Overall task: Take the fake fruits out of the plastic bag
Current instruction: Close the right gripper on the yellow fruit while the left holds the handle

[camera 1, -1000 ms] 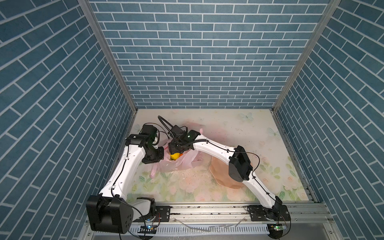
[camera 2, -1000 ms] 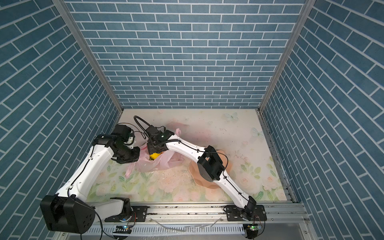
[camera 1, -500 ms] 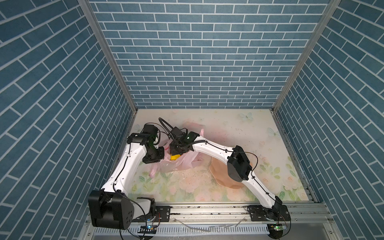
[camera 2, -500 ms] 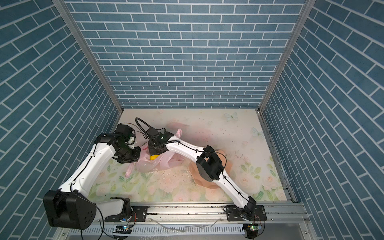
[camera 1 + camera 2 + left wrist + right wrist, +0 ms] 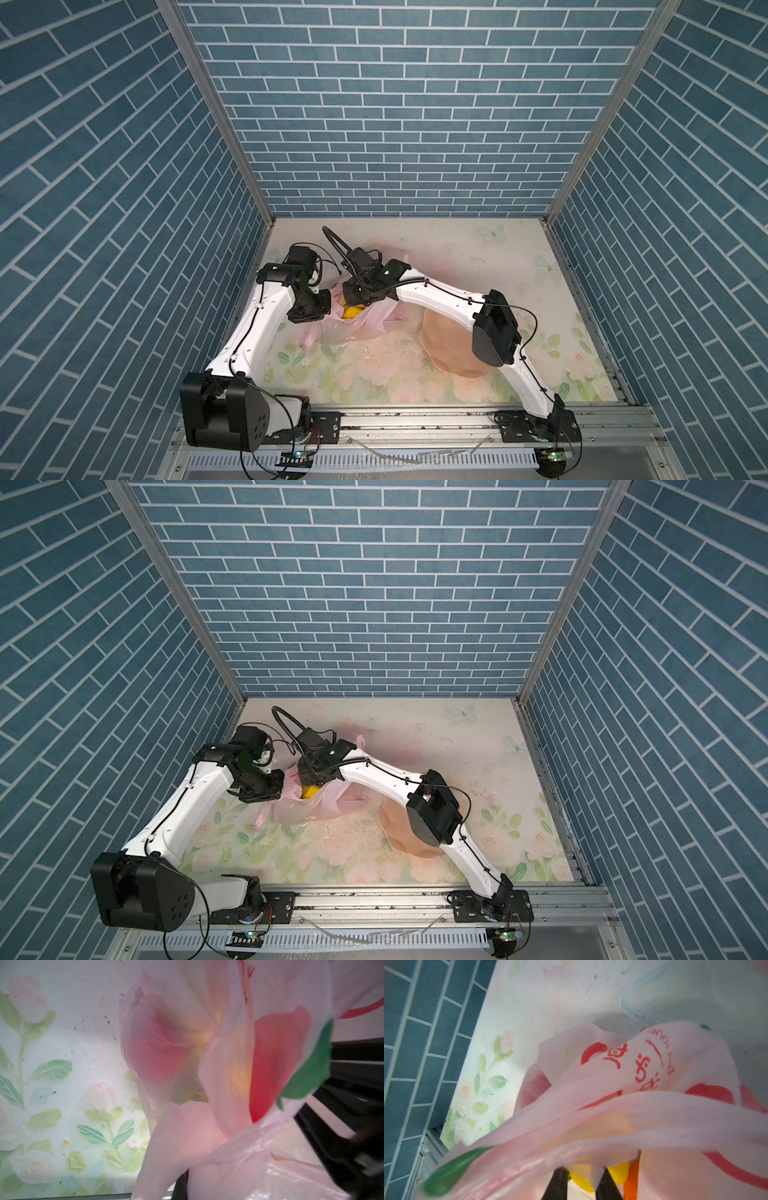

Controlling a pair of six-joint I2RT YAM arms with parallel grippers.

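Observation:
The pink plastic bag (image 5: 370, 326) (image 5: 320, 810) lies at the left middle of the table with its mouth lifted. My left gripper (image 5: 331, 300) (image 5: 284, 785) is shut on the bag's rim, and one dark finger (image 5: 181, 1186) shows under the film (image 5: 228, 1064). My right gripper (image 5: 356, 296) (image 5: 311, 776) (image 5: 581, 1186) reaches into the mouth. Its two black fingers (image 5: 556, 1184) stand narrowly apart, tips hidden under a fold of bag (image 5: 633, 1084). Between them lies a yellow fruit (image 5: 583, 1185) (image 5: 352, 311) (image 5: 310, 791). An orange fruit (image 5: 631, 1180) sits beside it. A red print (image 5: 153, 1053) shows on the film.
A peach scalloped bowl (image 5: 444, 345) (image 5: 392, 827) stands right of the bag, partly under my right arm's elbow (image 5: 494, 332). The blue brick side wall (image 5: 415, 1064) is close on the bag's left. Floral table (image 5: 478, 257) stretches behind and to the right.
The left arm's shoulder has swung slightly to the right, its gripper still at the bag's rim. The right gripper has stayed in the bag's mouth.

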